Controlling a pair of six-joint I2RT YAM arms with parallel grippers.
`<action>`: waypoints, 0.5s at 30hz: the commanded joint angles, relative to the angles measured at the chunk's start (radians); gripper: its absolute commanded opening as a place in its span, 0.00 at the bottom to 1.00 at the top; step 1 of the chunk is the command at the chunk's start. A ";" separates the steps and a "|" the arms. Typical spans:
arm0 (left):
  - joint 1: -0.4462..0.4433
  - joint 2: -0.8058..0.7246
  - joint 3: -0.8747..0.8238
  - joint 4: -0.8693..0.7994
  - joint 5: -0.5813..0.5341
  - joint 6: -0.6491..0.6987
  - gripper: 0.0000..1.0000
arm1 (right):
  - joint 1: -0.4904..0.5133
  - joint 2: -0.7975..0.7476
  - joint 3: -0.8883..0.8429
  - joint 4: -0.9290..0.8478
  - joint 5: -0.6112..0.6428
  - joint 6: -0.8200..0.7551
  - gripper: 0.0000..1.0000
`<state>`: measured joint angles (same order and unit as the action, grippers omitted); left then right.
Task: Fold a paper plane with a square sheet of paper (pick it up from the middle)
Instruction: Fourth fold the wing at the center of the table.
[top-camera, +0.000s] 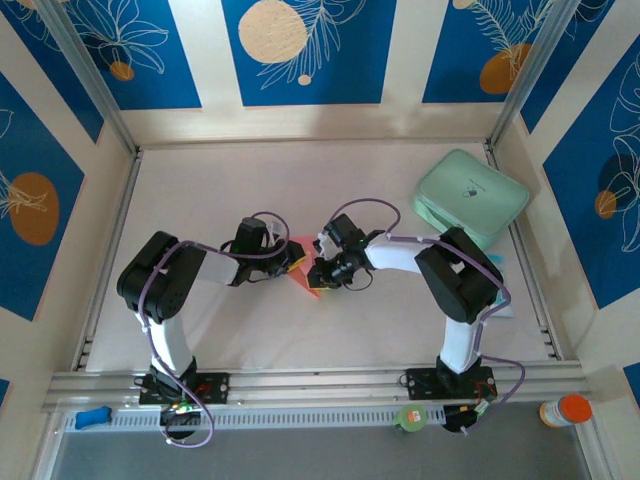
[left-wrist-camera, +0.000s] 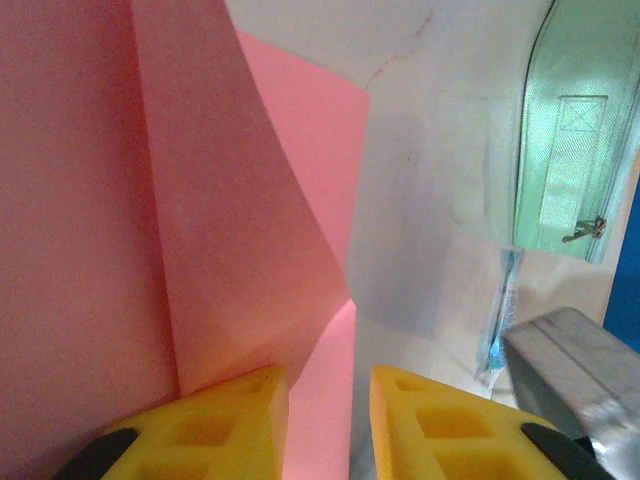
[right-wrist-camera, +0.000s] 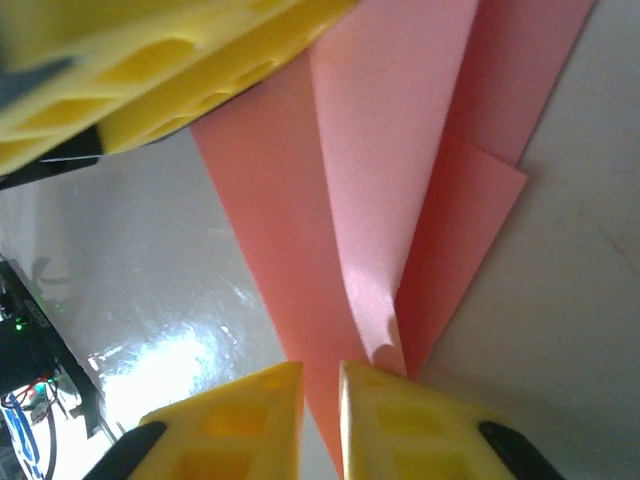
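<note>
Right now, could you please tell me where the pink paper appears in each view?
Top external: pink paper at table centre, between both grippers.
Left wrist: paper covers the left half, above the yellow fingers.
Right wrist: paper runs from top right to bottom centre.
Shared landmark: mint-green pad, also upper right in left wrist.

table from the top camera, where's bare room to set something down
Free: the far-left stretch of the table, between the left wall and the left gripper, and the near strip ahead of the arm bases. Crowded: the middle, where both grippers meet over the pink paper, and the far-right corner under the green pad.
</note>
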<state>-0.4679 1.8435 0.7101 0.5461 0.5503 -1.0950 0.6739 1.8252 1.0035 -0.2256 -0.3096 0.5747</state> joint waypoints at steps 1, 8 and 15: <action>-0.008 0.019 0.005 -0.012 0.007 0.000 0.29 | -0.006 -0.107 -0.026 -0.037 0.028 0.001 0.22; -0.009 0.022 0.005 -0.002 0.006 -0.006 0.29 | -0.007 -0.144 -0.057 -0.082 0.128 0.033 0.29; -0.008 0.019 0.004 -0.002 0.007 -0.009 0.29 | 0.017 -0.066 0.004 -0.101 0.089 0.013 0.29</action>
<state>-0.4683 1.8435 0.7101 0.5465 0.5499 -1.0992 0.6758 1.7287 0.9710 -0.2878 -0.2085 0.5949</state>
